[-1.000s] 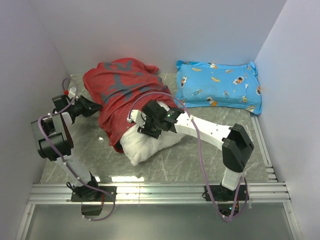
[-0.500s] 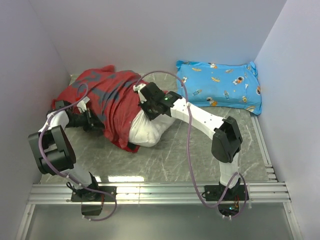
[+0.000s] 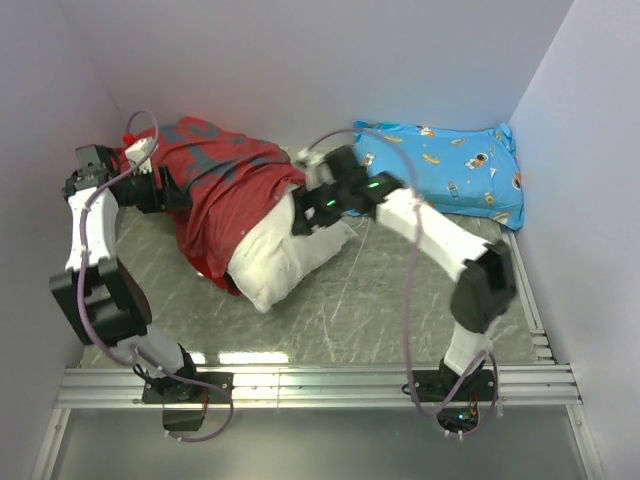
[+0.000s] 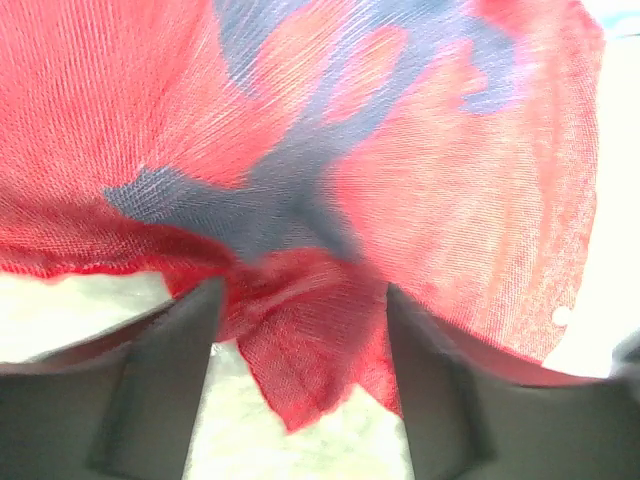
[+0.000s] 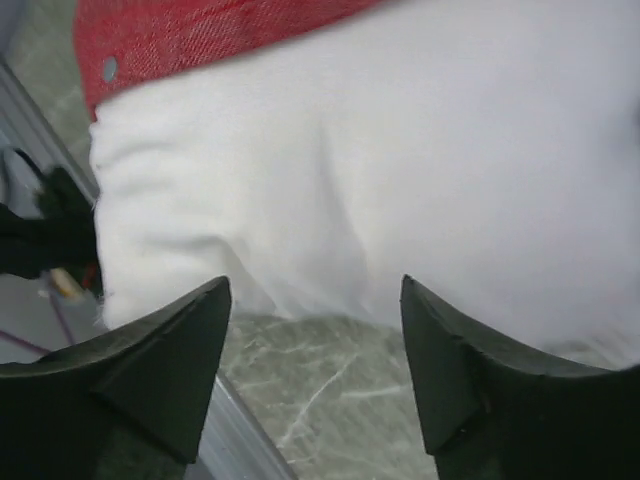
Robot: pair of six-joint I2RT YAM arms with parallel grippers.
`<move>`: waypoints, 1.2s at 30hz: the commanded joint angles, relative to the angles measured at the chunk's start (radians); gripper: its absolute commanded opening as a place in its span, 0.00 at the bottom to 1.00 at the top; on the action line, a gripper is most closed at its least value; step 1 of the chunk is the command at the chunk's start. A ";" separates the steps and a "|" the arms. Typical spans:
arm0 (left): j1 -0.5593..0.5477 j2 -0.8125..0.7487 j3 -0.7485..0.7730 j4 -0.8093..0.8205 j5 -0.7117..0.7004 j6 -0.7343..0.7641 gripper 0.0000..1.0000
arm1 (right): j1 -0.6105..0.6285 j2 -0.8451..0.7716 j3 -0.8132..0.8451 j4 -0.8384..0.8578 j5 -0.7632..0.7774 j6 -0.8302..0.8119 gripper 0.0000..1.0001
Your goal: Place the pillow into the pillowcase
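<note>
Left hand point(image 4: 302, 290): fingers are spread above a bunched fold of the pillowcase point(image 3: 225, 180), and the cloth shows through the gap between them. Reads as open and clear of it, not holding the cloth.
Right hand point(image 5: 313, 285): fingers apart with nothing between them, tips at the exposed end of the pillow point(image 3: 285, 255), by the case mouth. I can't confirm contact.
Pillow: lies diagonally at centre-left. The far end is under the red cloth; the near end sticks out white toward the arm bases.
Pillowcase: draped over the pillow's far part, dull red face with grey markings up. The hem crosses the pillow about midway.
Done: insertion is under way — by my estimate about half the pillow is covered. I can't tell whether the hidden end is properly inside or only covered.
Left to do: push the near end in, or draw the hem down over it, then seat the corners.
Risk: soft filling may bunch at the mouth, or the hem may slip from the next grip.
Bystander: blue cartoon-print pillow point(image 3: 440, 175) at far right, well apart — not involved.
</note>
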 commanded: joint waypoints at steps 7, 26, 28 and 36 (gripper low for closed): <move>-0.480 -0.277 -0.006 0.295 -0.456 0.106 0.91 | -0.351 -0.226 -0.312 0.034 -0.233 0.152 0.90; -0.801 0.256 0.394 0.172 -0.762 0.124 0.42 | -0.299 0.027 -0.541 0.711 -0.446 0.669 0.60; -0.810 0.279 0.446 0.134 -0.693 0.104 0.28 | -0.275 0.070 -0.536 0.768 -0.442 0.712 0.52; -0.921 0.238 0.459 0.077 -0.212 -0.084 0.00 | -0.245 0.133 -0.523 1.124 -0.465 0.951 0.08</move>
